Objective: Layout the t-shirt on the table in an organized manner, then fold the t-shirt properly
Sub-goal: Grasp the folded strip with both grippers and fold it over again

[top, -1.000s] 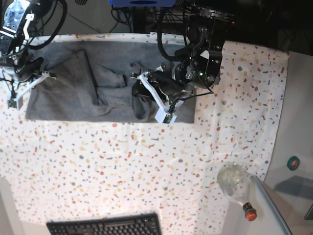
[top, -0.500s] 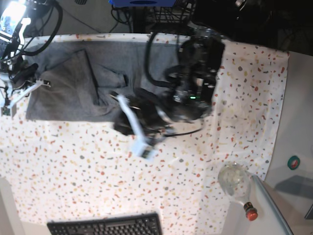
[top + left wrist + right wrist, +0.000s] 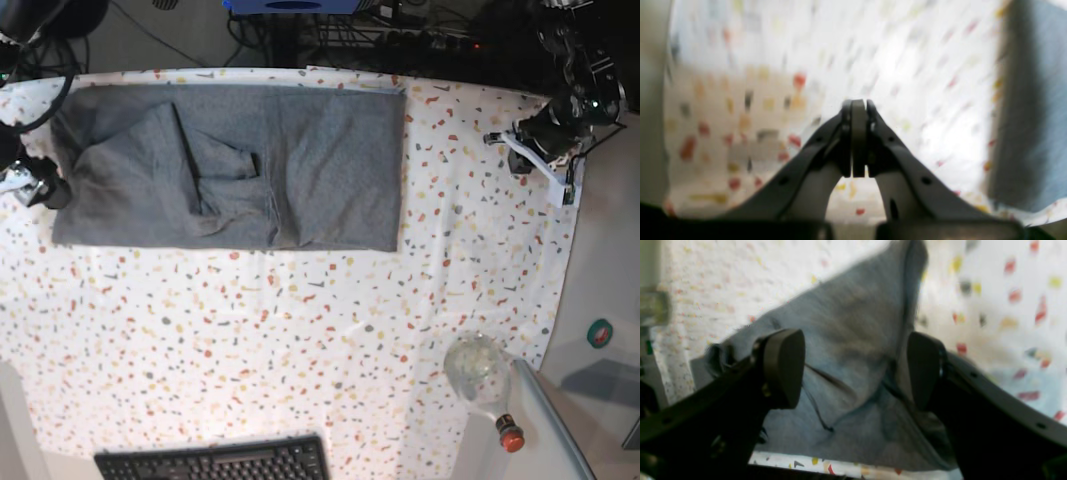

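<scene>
Two pincers we see: left pincer pressed closed, empty, over the bench; right pincer wide above the t-shirt.

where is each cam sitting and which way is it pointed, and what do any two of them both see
Base: overhead, looking straight down on the table and the t-shirt; left gripper at the right edge, right arm at the left edge.
Left wrist: on the left arm, looking past its shut gripper at blurred speckled cloth, t-shirt edge at right.
Right wrist: on the right arm, looking between the open right gripper at bunched t-shirt.
Shared: all three views show the t-shirt and the table.
</scene>
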Available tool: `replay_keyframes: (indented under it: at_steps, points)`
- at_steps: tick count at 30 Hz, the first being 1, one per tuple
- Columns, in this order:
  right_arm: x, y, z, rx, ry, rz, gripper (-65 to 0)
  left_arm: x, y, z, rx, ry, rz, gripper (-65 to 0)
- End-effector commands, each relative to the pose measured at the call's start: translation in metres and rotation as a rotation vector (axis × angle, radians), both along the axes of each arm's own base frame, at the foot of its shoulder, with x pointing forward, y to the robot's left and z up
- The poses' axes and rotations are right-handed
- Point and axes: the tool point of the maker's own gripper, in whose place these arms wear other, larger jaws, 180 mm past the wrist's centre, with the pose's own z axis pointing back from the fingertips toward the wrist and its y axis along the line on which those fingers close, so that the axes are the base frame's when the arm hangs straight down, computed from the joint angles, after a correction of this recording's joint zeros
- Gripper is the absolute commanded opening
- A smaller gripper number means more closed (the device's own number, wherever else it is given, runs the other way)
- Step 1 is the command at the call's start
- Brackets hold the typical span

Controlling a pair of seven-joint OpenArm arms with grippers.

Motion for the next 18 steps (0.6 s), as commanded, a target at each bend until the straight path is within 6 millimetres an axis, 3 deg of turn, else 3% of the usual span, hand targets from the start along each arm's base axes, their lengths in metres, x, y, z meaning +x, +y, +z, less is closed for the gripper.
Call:
replay_keyframes:
  at_steps: [1, 6, 8, 13, 18]
  points:
    - [0.012, -0.02, 0.009, -0.019, -0.034, -0.018, -19.7, 0.013, 0.001, 0.013, -0.005, -0.077, -0.002, -65.0]
    - [0.007, -0.028, -0.011, 0.034, 0.029, -0.044, -19.7, 0.012, -0.013, -0.002, -0.057, -0.082, 0.029, -65.0]
    - [0.008, -0.027, -0.013, 0.038, 0.03, -0.044, -19.7, 0.013, -0.029, -0.009, -0.082, -0.068, 0.001, -65.0]
    - [0.001, -0.002, -0.035, 0.016, 0.092, 0.057, -19.7, 0.024, -0.076, -0.017, -0.135, -0.067, -0.111, -65.0]
    - [-0.009, 0.013, -0.048, 0.031, 0.125, 0.096, -19.7, 0.027, -0.099, -0.03, -0.165, -0.071, -0.122, -65.0]
